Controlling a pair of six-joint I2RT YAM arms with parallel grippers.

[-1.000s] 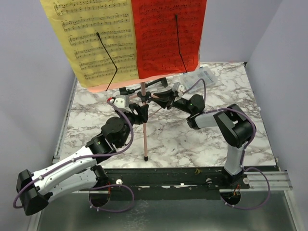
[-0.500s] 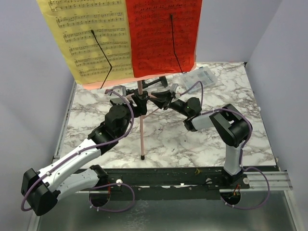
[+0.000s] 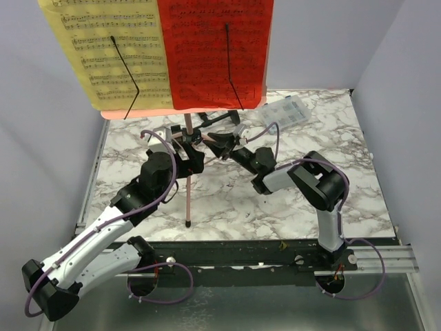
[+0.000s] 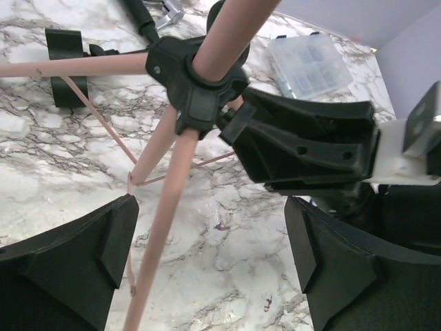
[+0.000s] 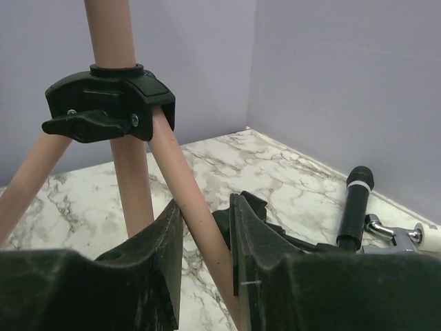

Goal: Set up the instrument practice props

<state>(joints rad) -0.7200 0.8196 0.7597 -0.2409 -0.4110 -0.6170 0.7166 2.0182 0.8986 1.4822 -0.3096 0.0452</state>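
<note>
The pink music stand (image 3: 187, 186) stands on thin tripod legs, carrying a yellow sheet-music page (image 3: 114, 52) and a red one (image 3: 213, 52) at the top of the view. My right gripper (image 3: 219, 143) is shut on one pink leg (image 5: 200, 227) just below the black hub (image 5: 110, 103). My left gripper (image 3: 187, 160) is wide open under the hub (image 4: 196, 76); another leg (image 4: 165, 227) passes between its fingers (image 4: 69, 269) close to the left one, touching neither. The black microphone (image 5: 355, 207) lies behind the stand.
A clear plastic compartment box (image 3: 282, 112) sits at the back right of the marble table (image 3: 310, 138), also seen as the box (image 4: 310, 65) in the left wrist view. Grey walls close in on three sides. Both arms crowd the stand's base.
The stand, with both pages, has shifted left across the table along with both arms. My left gripper's jaws have spread wide apart from the leg. The right gripper keeps its hold.
</note>
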